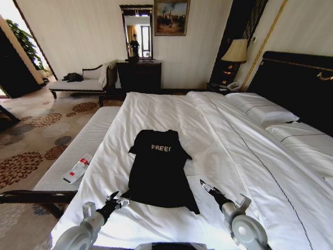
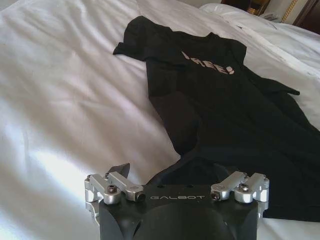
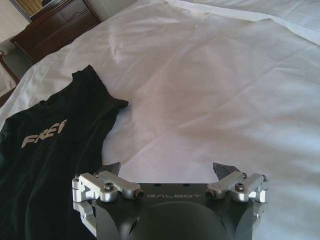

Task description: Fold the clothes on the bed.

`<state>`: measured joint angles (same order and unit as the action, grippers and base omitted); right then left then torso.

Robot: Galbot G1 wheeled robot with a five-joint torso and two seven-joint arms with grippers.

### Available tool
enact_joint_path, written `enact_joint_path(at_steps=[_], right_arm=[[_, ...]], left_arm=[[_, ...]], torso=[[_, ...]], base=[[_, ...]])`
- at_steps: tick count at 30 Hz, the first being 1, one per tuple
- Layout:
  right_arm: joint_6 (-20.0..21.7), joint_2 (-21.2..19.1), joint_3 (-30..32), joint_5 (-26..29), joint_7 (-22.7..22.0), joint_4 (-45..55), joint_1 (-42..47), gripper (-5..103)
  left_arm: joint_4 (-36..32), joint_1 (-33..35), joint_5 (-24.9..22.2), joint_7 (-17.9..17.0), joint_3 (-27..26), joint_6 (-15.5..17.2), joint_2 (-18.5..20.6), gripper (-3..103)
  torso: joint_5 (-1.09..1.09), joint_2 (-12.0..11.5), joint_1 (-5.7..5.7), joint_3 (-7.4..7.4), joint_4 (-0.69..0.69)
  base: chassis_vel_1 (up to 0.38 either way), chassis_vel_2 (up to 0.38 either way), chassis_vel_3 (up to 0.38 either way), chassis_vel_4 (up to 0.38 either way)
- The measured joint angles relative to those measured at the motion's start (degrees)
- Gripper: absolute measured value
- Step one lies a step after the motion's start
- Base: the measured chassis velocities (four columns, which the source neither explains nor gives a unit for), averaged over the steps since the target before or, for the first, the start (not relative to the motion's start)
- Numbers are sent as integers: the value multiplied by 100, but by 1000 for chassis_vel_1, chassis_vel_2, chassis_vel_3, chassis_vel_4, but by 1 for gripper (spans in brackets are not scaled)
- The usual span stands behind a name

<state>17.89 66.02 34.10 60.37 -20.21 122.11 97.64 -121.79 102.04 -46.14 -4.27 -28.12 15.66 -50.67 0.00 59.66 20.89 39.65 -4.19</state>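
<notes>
A black T-shirt [image 1: 158, 166] printed "FREE!" lies flat on the white duvet of the bed [image 1: 218, 135], collar toward the far end and hem toward me. My left gripper [image 1: 115, 200] is open at the shirt's near left hem corner. In the left wrist view the left gripper [image 2: 172, 170] straddles the hem of the T-shirt [image 2: 225, 110], and one fingertip is lost against the dark cloth. My right gripper [image 1: 205, 186] is open just right of the near right hem corner, over bare sheet. The right wrist view has the right gripper [image 3: 167, 169] beside the T-shirt [image 3: 50, 150].
A light upholstered bench [image 1: 83, 146] runs along the bed's left side with a white and red bottle [image 1: 78, 169] on it. Pillows [image 1: 260, 107] and a dark headboard [image 1: 296, 78] are at the right. A dark dresser [image 1: 138, 75] and a lamp [image 1: 235, 52] stand beyond.
</notes>
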Motion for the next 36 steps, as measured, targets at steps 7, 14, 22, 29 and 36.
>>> enact_joint_path(at_steps=[7,14,22,29,36], right_arm=[[55,101,-36,109,-96,23,53,100],[206,198,-10,370,-192,177,253,100],[348,538,-69,520,-219,309,584,100],[365,676,-88,593,-237,326,699,100],[442,899,-174,785,-322,520,818,100]], left_arm=[[118,-192,75,38,122,1,-112,76],[100,-233,101,29,203,1,-195,48],[127,-302,147,-33,297,-30,-287,21],[133,-307,130,-55,287,-40,-314,2],[147,-190,32,-61,79,-46,-359,0]], torso=[[0,0,0,0,0],[0,0,0,0,0],[0,0,0,0,0],[0,0,0,0,0],[-1,0,0,0,0]], base=[[0,0,0,0],[0,0,0,0],[0,0,0,0],[0,0,0,0],[0,0,0,0]])
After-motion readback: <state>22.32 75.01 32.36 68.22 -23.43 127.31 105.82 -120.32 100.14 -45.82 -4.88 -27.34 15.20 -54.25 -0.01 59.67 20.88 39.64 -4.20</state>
